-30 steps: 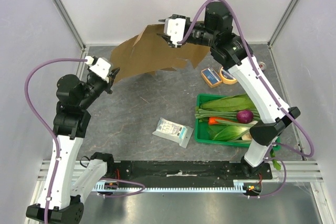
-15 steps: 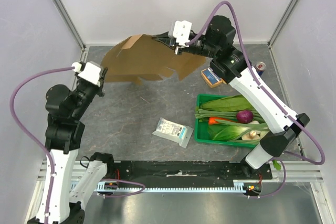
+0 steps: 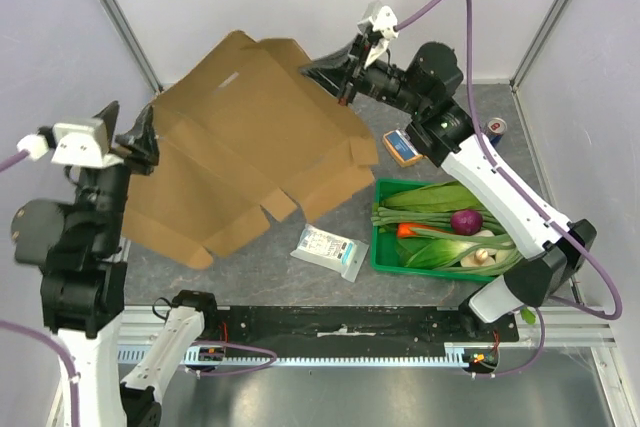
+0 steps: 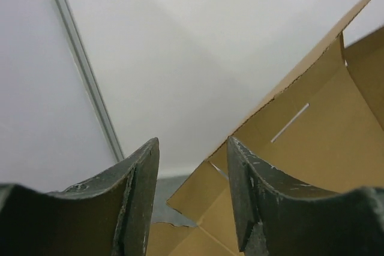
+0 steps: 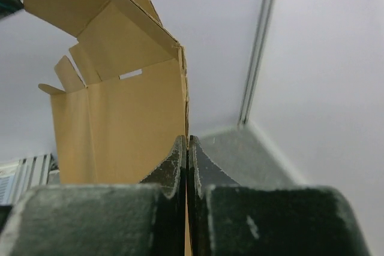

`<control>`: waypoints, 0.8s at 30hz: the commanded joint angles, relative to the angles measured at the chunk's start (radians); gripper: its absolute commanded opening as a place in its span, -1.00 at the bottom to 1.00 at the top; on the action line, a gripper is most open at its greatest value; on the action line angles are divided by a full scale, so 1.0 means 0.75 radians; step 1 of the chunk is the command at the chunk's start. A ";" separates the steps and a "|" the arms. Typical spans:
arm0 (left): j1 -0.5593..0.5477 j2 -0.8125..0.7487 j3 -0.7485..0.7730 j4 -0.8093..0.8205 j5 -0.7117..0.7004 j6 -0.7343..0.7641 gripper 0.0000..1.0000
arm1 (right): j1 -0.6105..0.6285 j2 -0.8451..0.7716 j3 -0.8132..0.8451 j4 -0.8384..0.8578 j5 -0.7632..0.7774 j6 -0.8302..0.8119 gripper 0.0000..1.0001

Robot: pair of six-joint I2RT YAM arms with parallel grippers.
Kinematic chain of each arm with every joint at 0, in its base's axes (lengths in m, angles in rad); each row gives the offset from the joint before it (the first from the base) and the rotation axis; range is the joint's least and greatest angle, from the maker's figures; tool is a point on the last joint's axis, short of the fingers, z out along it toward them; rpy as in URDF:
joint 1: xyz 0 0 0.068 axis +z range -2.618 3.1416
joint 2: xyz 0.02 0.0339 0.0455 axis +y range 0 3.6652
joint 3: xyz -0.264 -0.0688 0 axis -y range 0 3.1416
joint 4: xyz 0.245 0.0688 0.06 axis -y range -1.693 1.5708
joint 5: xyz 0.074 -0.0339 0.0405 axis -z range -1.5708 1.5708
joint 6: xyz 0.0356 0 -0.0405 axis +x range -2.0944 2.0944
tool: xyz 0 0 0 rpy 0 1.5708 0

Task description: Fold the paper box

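Note:
The paper box [image 3: 240, 137] is a big flat brown cardboard sheet with flaps, lifted and tilted above the left half of the table. My right gripper [image 3: 337, 75] is shut on its far right edge. In the right wrist view the fingertips [image 5: 187, 142] pinch the thin edge of the cardboard [image 5: 120, 130]. My left gripper [image 3: 148, 137] is open at the sheet's left edge. In the left wrist view its fingers [image 4: 192, 148] stand apart with nothing between them, and the cardboard [image 4: 312, 142] shows beyond them.
A green crate [image 3: 385, 265] of vegetables sits at the right. A white-and-blue packet [image 3: 328, 250] lies near the front middle. A yellow-and-blue item [image 3: 402, 147] and a can [image 3: 497, 128] stand behind the crate. Walls close in the left, back and right.
The right gripper closed on the box edge, and the sheet spread toward the near left. The left gripper opened, let go and drew back left.

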 commanded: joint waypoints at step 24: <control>-0.112 0.800 -0.022 0.391 0.625 -0.770 -0.17 | -0.154 0.230 -0.272 -0.030 0.047 0.092 -1.00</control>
